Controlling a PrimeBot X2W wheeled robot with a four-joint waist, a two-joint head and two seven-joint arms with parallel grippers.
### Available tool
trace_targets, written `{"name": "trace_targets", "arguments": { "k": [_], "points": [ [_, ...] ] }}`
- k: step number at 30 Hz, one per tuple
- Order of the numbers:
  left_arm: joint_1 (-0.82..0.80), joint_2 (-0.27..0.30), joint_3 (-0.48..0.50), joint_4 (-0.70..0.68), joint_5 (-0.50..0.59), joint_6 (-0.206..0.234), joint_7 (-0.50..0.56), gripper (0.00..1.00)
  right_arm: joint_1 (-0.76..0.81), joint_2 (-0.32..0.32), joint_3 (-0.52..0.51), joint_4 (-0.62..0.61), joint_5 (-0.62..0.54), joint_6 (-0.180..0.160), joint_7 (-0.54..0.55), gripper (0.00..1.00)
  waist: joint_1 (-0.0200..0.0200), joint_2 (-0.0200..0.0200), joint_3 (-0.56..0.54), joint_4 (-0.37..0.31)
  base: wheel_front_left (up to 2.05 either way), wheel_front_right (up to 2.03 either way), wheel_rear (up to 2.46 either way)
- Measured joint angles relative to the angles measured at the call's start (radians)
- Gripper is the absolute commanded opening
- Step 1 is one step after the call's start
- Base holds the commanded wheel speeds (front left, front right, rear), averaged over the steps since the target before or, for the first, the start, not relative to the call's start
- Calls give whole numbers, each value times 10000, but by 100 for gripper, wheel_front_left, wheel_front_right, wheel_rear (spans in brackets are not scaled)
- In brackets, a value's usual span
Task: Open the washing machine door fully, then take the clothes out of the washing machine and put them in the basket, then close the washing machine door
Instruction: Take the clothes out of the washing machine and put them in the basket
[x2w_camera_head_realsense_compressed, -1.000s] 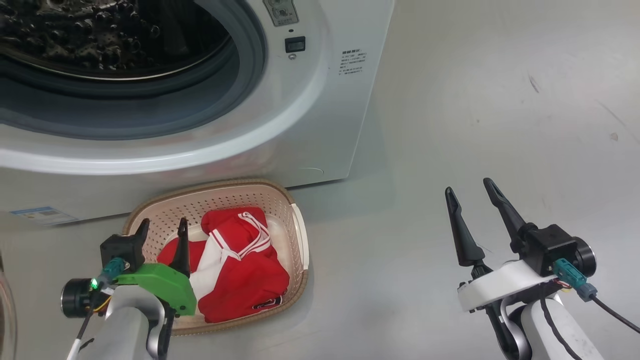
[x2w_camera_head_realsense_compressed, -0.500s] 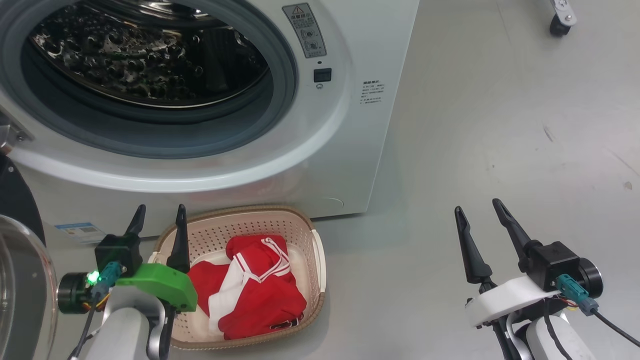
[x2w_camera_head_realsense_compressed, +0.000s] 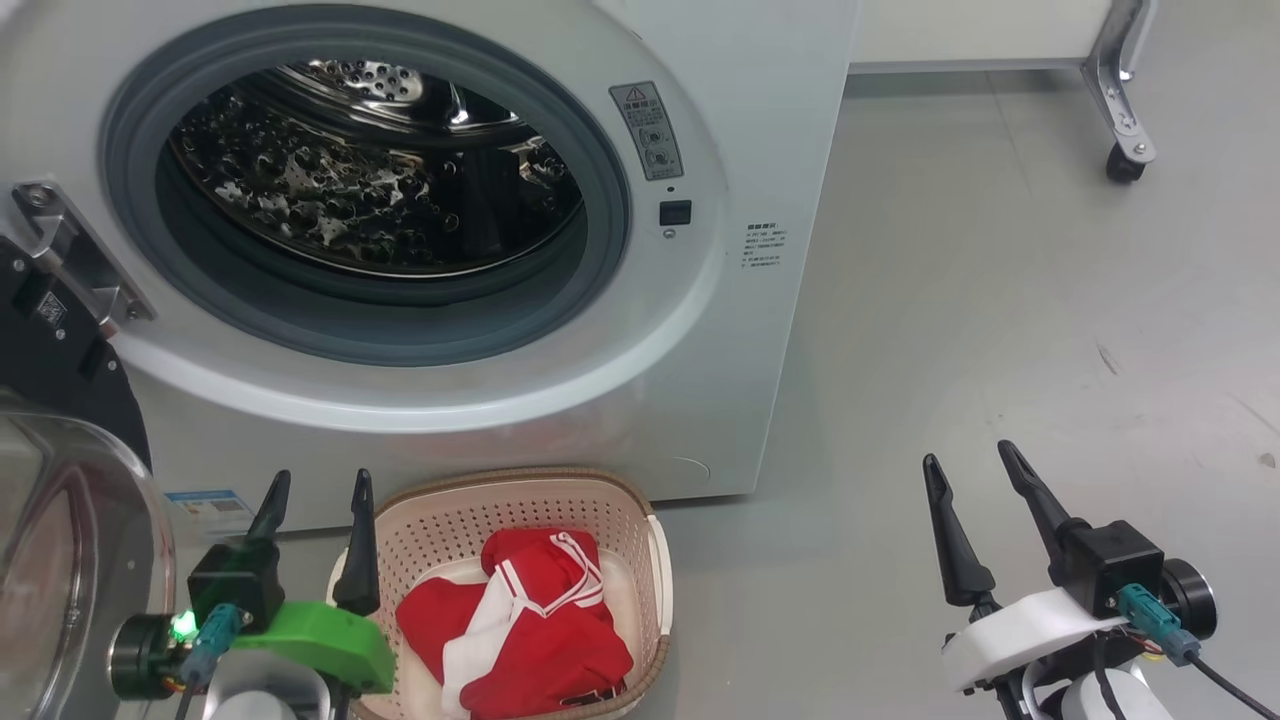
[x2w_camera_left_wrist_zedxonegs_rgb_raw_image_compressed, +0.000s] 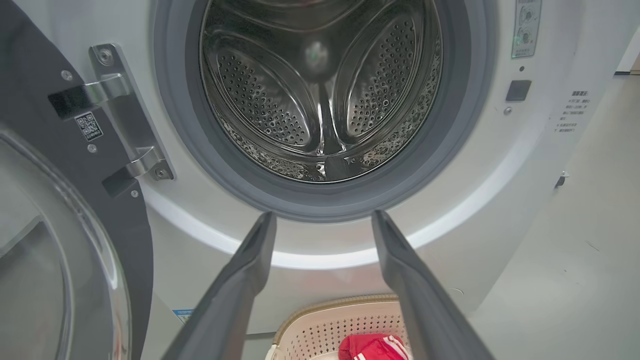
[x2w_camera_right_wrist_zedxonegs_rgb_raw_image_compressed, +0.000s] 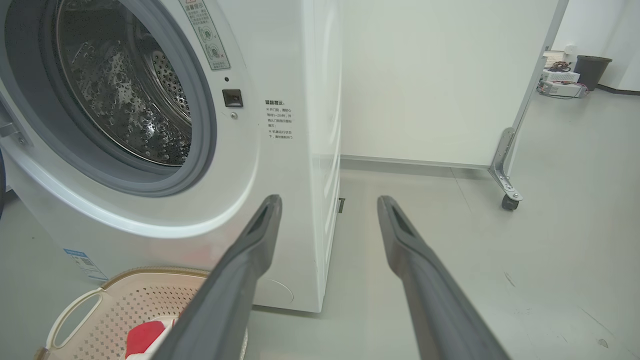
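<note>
- The head view has tipped upward since a second ago. Everything sits lower in it now, which is the camera moving, not the things.
- Far left, the washing machine door (x2w_camera_head_realsense_compressed: 70, 560) has come into sight. It is swung wide open, its clear glass bowl bulging beside the black rim, and it hangs from a steel hinge (x2w_camera_head_realsense_compressed: 70, 255).
- The left gripper (x2w_camera_head_realsense_compressed: 321, 477) is low and released, jaws spread and empty. One finger crosses the basket's left rim and the other stands just outside it.
- The washing machine (x2w_camera_head_realsense_compressed: 700, 330) now shows its whole grey gasket (x2w_camera_head_realsense_compressed: 600, 250) and its perforated steel drum (x2w_camera_head_realsense_compressed: 370, 200), where only the lower arc showed earlier.
- The basket (x2w_camera_head_realsense_compressed: 520, 478) stands on the floor, touching or nearly touching the machine's front. The clothes (x2w_camera_head_realsense_compressed: 530, 630) lie inside it in a red heap with white stripes.
- The right gripper (x2w_camera_head_realsense_compressed: 968, 454) is well apart to the right, fingers parted and holding nothing.
- The floor (x2w_camera_head_realsense_compressed: 1000, 300) is smooth pale grey with a few scuffs.
- Newly in sight at the upper right is a metal leg on a caster (x2w_camera_head_realsense_compressed: 1125, 100) under a white panel (x2w_camera_right_wrist_zedxonegs_rgb_raw_image_compressed: 425, 75). A dark bin (x2w_camera_right_wrist_zedxonegs_rgb_raw_image_compressed: 591, 70) stands far behind it.
</note>
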Motion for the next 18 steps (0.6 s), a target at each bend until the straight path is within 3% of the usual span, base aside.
{"name": "trace_targets", "arguments": {
  "k": [18],
  "points": [
    [1537,261,125,-1593,4,276,263,100,589,-61,-23,-297,-2,-174,230,100,0,0,-595,-20,0,0,0]
  ]
}}
